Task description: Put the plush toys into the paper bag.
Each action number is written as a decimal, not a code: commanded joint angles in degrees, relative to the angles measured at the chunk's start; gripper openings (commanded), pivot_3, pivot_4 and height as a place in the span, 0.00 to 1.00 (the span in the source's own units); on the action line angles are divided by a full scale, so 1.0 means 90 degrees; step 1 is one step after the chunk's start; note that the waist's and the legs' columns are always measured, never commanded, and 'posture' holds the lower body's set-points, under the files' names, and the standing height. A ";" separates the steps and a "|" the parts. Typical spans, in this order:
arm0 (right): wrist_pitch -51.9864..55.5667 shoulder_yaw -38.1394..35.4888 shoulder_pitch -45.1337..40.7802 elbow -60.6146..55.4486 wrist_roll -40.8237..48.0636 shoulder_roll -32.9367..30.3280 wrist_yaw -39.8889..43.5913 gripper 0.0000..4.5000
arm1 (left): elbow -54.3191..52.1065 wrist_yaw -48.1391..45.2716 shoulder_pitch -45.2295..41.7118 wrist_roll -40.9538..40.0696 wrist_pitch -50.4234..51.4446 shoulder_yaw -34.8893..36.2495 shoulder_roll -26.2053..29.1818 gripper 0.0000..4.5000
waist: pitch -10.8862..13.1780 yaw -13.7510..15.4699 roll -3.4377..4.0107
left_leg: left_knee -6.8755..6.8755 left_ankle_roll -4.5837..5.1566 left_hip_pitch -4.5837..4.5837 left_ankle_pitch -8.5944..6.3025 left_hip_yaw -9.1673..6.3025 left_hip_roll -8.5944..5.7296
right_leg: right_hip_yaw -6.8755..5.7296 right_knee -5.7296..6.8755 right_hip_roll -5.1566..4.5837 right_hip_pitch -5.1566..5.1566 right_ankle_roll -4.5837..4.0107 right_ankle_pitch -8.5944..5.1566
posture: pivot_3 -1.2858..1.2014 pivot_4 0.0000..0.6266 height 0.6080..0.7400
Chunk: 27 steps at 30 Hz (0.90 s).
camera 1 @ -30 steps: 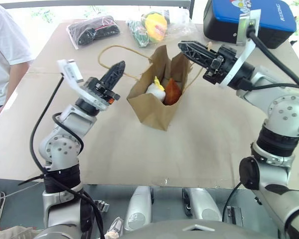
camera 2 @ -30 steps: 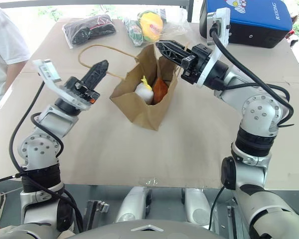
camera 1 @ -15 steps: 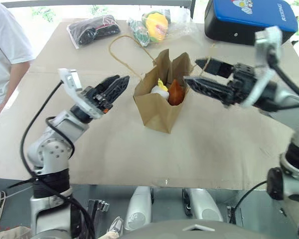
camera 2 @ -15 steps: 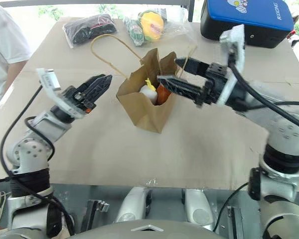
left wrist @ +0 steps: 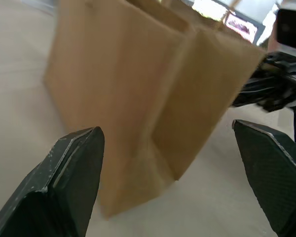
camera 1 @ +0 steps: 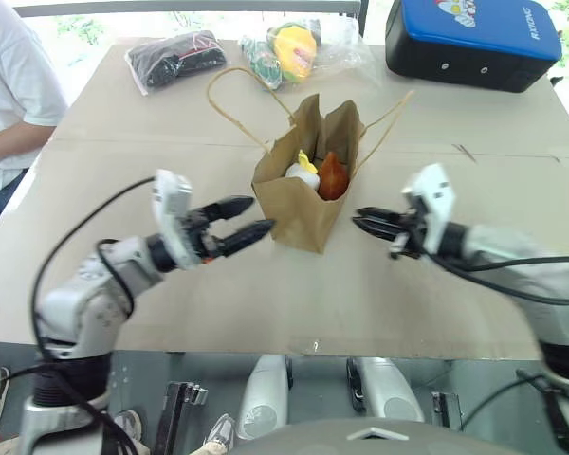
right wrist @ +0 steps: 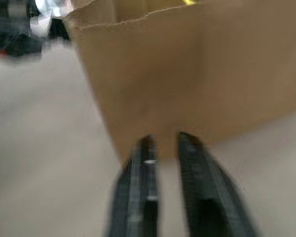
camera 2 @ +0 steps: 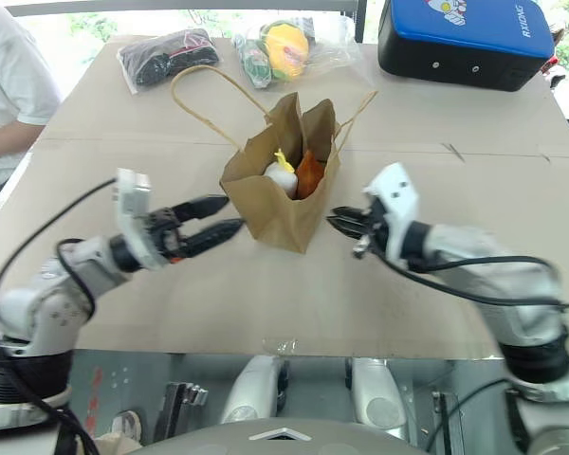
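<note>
The paper bag (camera 1: 302, 204) stands upright and open in the middle of the table, its loop handles splayed outward. Two plush toys sit inside it: a white one with a yellow tuft (camera 1: 302, 173) and a reddish-brown one (camera 1: 332, 176) beside it. My left gripper (camera 1: 259, 214) is low at the bag's left side, open, with nothing between its fingers (left wrist: 69, 182); one tip is close to the bag's wall. My right gripper (camera 1: 358, 219) is low at the bag's right side, shut and empty, its fingers (right wrist: 143, 192) pointing at the bag's lower corner (right wrist: 187, 79).
At the table's far edge lie a black item in clear plastic (camera 1: 177, 55), a yellow-green toy in clear plastic (camera 1: 289, 47) and a blue case (camera 1: 474, 38). A person in a white shirt (camera 1: 9, 104) stands at the left edge.
Both arms have dropped from the bag's top to table level on either side of it. The left gripper has opened. The right gripper opened, then shut again.
</note>
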 commanded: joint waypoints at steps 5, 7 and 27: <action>-0.1457 0.0547 -0.0269 0.1172 -0.1063 0.0869 0.0487 0.01 | -0.0687 0.0973 -0.0132 0.0810 -0.0346 -0.0308 -0.0508 1.00 | -0.0002 0.0037 -0.0003 | 0.0001 0.0000 0.0002 0.0000 -0.0002 -0.0002 | -0.0005 0.0000 -0.0004 0.0003 0.0000 0.0001 | 0.52 0.24 1.00; -0.1666 0.0559 -0.0311 0.1441 -0.1204 0.1064 0.0583 0.01 | -0.0681 0.1351 -0.0231 0.1236 -0.0420 -0.0489 -0.0667 1.00 | -0.0002 0.0040 -0.0003 | 0.0001 0.0000 0.0002 0.0000 -0.0002 -0.0002 | -0.0004 0.0003 -0.0004 0.0003 0.0000 0.0001 | 0.52 0.24 1.00; -0.2355 -0.0036 0.0485 0.0686 -0.1336 0.0777 0.1609 0.18 | 0.0820 0.1184 -0.0798 0.2664 -0.1976 -0.0829 -0.1420 0.13 | -0.0002 0.0082 -0.0001 | 0.0011 -0.0001 0.0000 0.0000 -0.0012 -0.0007 | -0.0014 0.0020 -0.0007 0.0004 0.0000 0.0002 | 0.52 0.24 1.00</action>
